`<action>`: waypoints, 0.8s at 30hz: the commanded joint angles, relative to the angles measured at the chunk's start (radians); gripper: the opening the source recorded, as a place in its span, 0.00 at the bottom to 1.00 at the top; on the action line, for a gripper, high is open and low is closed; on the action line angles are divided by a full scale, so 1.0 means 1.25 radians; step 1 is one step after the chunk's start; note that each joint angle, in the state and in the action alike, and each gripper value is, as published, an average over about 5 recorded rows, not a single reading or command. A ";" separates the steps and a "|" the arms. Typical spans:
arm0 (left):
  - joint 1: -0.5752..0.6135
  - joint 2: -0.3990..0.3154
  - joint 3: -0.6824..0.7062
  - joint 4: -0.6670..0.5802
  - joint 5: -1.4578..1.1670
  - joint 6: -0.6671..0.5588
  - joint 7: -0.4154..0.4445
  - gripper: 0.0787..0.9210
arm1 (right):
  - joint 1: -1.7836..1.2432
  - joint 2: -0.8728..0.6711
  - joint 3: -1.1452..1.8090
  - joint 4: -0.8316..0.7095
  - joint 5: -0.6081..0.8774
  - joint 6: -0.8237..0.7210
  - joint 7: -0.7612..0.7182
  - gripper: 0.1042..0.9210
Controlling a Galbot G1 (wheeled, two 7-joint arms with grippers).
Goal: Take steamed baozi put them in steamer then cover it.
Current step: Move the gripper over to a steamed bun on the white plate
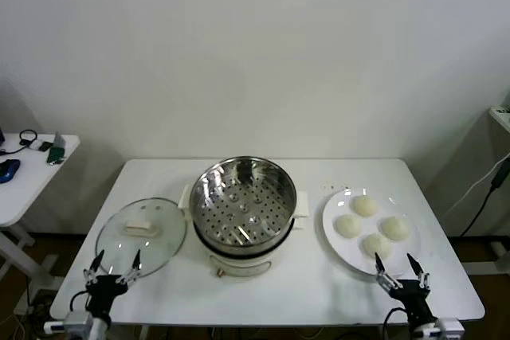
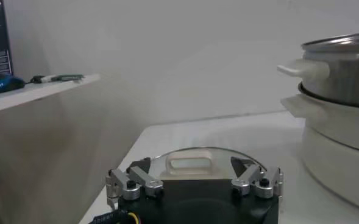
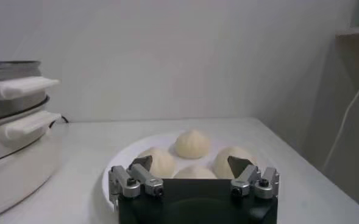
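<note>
**Both grippers low at the front edge, steamer uncovered, buns on the plate**

Nearest of all are the two grippers, poised at the front edge of the white table [image 1: 263,292]. At the front left corner the left gripper [image 1: 115,265] sits low with its fingers spread apart and pointing toward the back, gripping nothing. From its wrist camera, the dark fingertips [image 2: 140,165] stand either side of the cover's cream handle, though they are short of it and not touching. Near the front right corner the right gripper [image 1: 398,268] mirrors that pose: low, level, fingers wide apart and empty, aimed at the plate.

Just beyond the left gripper the cover [image 1: 142,234] lies flat on the table by the left edge, a clear glass lid with a metal rim, handle up. It lies just beside the steamer's base on the left.

In the middle of the table stands the steamer [image 1: 243,211], a shiny perforated basket on a cream-white pot base with side handles. Its basket is open on top and holds no buns.

To the right, close to the steamer's right handle, rests a white plate [image 1: 333,228], reaching toward the right edge. Four steamed baozi [image 1: 371,227] sit on it in a loose cluster, pale and round. From the right wrist camera, all four of them show between the open fingers.

Off past the left edge is a smaller white side table [image 1: 32,173] with a few dark items on it.
</note>
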 commanded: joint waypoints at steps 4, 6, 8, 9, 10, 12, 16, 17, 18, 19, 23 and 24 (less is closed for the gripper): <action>-0.002 0.001 0.005 0.004 0.012 -0.003 0.008 0.88 | 0.240 -0.097 -0.025 -0.043 -0.100 -0.147 0.029 0.88; -0.003 0.003 0.009 0.006 0.019 -0.004 0.012 0.88 | 0.347 -0.167 -0.079 -0.087 -0.098 -0.204 0.013 0.88; -0.004 0.006 0.012 0.007 0.024 -0.004 0.014 0.88 | 0.437 -0.235 -0.156 -0.137 -0.108 -0.243 -0.027 0.88; -0.005 0.007 0.013 0.007 0.026 -0.005 0.015 0.88 | 0.490 -0.273 -0.207 -0.168 -0.121 -0.254 -0.058 0.88; -0.005 0.008 0.014 0.008 0.028 -0.006 0.016 0.88 | 0.535 -0.307 -0.256 -0.196 -0.136 -0.260 -0.090 0.88; -0.007 0.009 0.016 0.007 0.030 -0.007 0.017 0.88 | 0.615 -0.372 -0.349 -0.240 -0.173 -0.266 -0.162 0.88; -0.006 0.007 0.018 0.007 0.032 -0.009 0.020 0.88 | 0.740 -0.485 -0.534 -0.305 -0.258 -0.254 -0.312 0.88; -0.006 0.006 0.018 0.008 0.033 -0.009 0.020 0.88 | 0.769 -0.507 -0.571 -0.319 -0.275 -0.247 -0.345 0.88; -0.007 0.006 0.019 0.009 0.034 -0.010 0.020 0.88 | 0.804 -0.529 -0.608 -0.333 -0.290 -0.238 -0.383 0.88; -0.007 0.006 0.019 0.011 0.035 -0.010 0.020 0.88 | 0.840 -0.549 -0.645 -0.347 -0.299 -0.227 -0.422 0.88; -0.008 0.004 0.021 0.016 0.038 -0.012 0.022 0.88 | 1.002 -0.604 -0.812 -0.391 -0.307 -0.175 -0.591 0.88; -0.009 0.004 0.021 0.017 0.039 -0.012 0.022 0.88 | 1.053 -0.611 -0.865 -0.403 -0.302 -0.158 -0.635 0.88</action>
